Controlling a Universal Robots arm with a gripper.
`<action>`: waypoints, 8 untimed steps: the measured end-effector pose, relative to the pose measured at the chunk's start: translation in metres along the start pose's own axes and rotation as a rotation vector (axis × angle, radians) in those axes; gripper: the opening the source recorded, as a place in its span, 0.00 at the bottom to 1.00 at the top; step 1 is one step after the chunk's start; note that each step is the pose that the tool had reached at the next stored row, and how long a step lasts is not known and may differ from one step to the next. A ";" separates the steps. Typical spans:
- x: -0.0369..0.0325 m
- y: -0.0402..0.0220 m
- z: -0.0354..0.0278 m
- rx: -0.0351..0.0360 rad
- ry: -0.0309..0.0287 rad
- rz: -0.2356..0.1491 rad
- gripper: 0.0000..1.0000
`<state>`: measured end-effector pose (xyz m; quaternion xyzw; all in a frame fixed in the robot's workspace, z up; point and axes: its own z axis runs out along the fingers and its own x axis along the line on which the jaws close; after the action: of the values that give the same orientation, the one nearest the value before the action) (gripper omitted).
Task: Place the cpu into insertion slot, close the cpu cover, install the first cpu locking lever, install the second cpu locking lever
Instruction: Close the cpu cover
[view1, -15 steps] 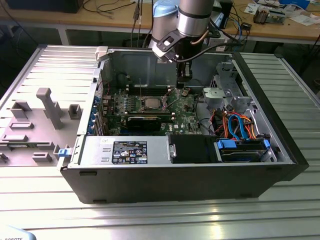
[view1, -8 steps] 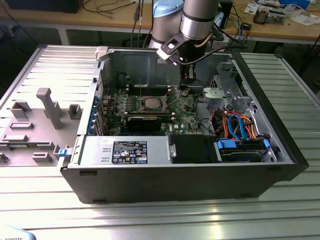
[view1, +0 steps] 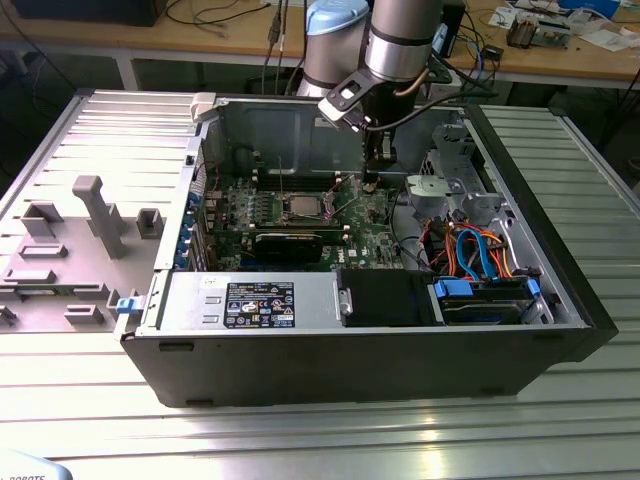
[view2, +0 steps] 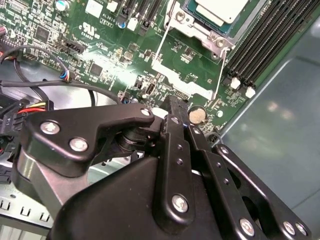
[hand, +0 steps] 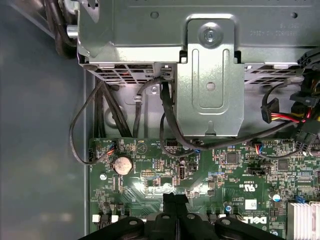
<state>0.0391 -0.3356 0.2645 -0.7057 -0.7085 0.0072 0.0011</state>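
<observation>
Cpu (view2: 219, 7) sits in the insertion slot (view2: 216, 39); gripper (view2: 172, 104) hovers beside the slot, jaws pressed together on nothing (lever step, I judge), which calls for catching a thin wire lever (view2: 220, 70).

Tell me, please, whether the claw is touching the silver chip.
Apart. In the second wrist view, a wide stretch of green board lies between the claw and the chip.

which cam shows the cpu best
The exterior view: the whole cpu is in sight with nothing in front of it. The second wrist view has the cpu cut off at the picture's edge. The first wrist view faces the drive cage.
</observation>
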 end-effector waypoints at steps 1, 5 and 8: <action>0.0000 0.0000 0.0000 0.0000 0.0000 0.000 0.11; 0.0000 0.0001 0.0043 0.0012 0.0000 0.000 0.11; 0.0001 0.0002 0.0112 0.0045 0.0000 0.000 0.11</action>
<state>0.0391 -0.3356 0.2534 -0.7057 -0.7085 0.0088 0.0027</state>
